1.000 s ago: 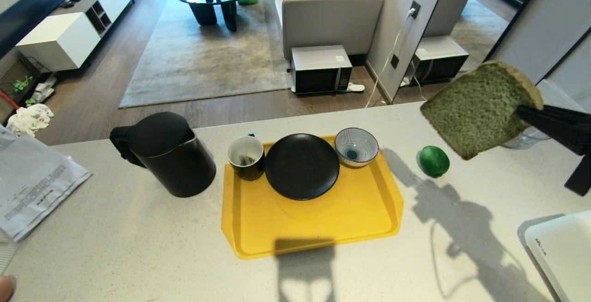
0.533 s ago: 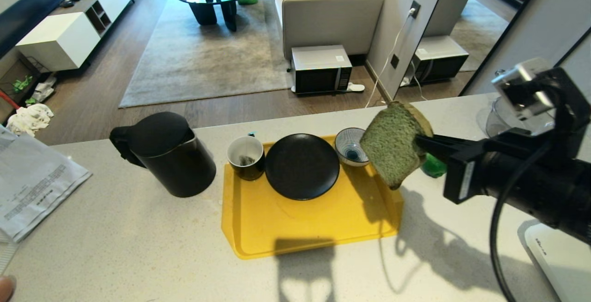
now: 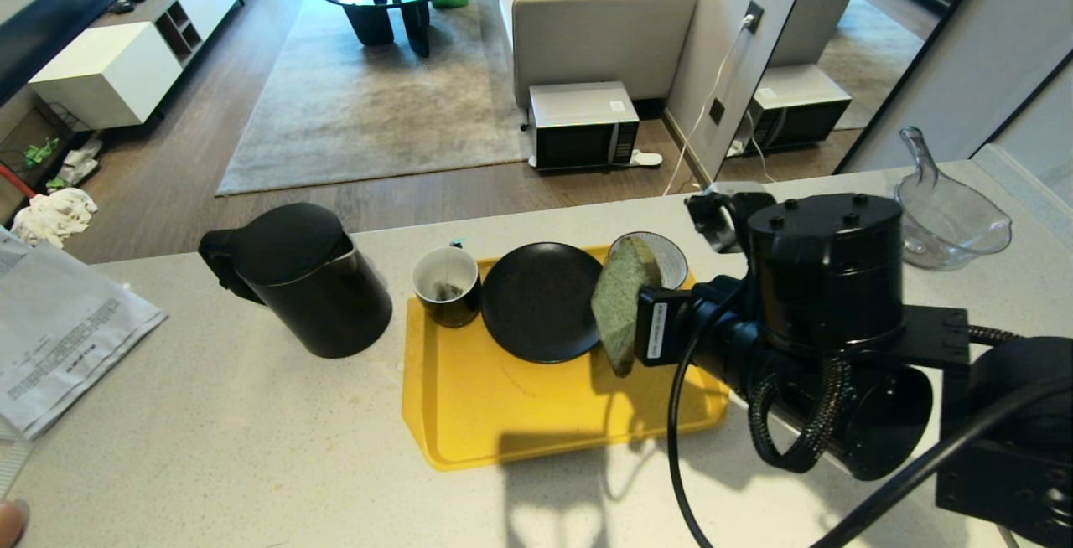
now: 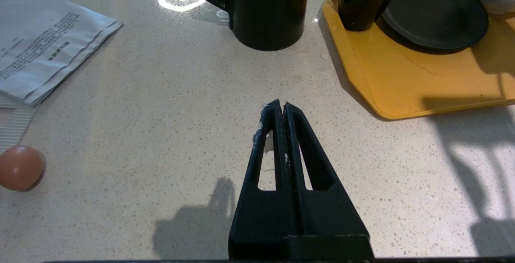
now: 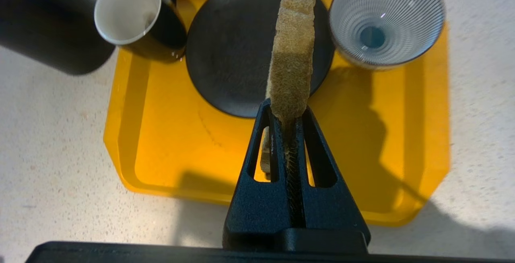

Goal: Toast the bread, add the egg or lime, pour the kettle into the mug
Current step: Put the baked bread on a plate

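From the head, you see the right end effector (image 3: 641, 326) holding the bread (image 3: 621, 307) edge-up above the yellow tray (image 3: 469, 414), beside the black plate (image 3: 541, 301). Your left wrist shows the left end effector (image 4: 281, 108) pressed together over the counter (image 4: 161, 102). Your right wrist shows the fingers pinching the bread's lower edge.

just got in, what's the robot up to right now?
The right gripper is shut on the slice of green bread, holding it edge-up over the black plate on the yellow tray. The left gripper is shut and empty above the counter. The kettle and mug sit untouched.
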